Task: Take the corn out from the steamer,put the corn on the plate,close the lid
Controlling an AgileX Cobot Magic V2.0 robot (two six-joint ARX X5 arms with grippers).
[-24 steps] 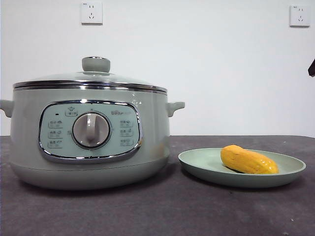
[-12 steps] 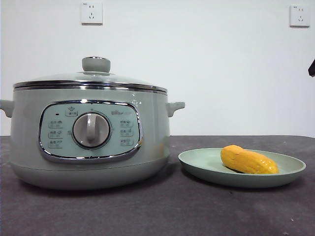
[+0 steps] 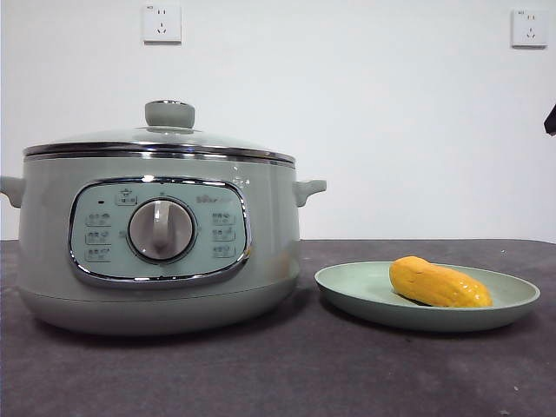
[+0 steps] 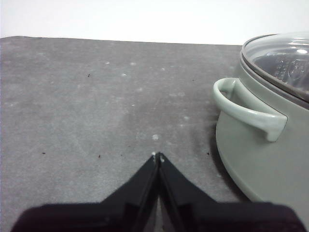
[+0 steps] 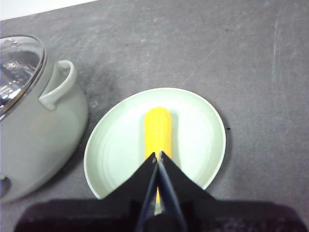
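Corn (image 3: 439,283) rests on the plate (image 3: 347,291) and lid (image 3: 156,139) covers the steamer (image 3: 261,252), so both grippers' jaws sit together, holding nothing.

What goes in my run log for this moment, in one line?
corn on plate | lid on steamer | left gripper shut | right gripper shut

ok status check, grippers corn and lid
Left gripper shut, empty, beside steamer. Right gripper shut, empty, above plate. Corn on plate, lid on steamer. Nothing in the way.
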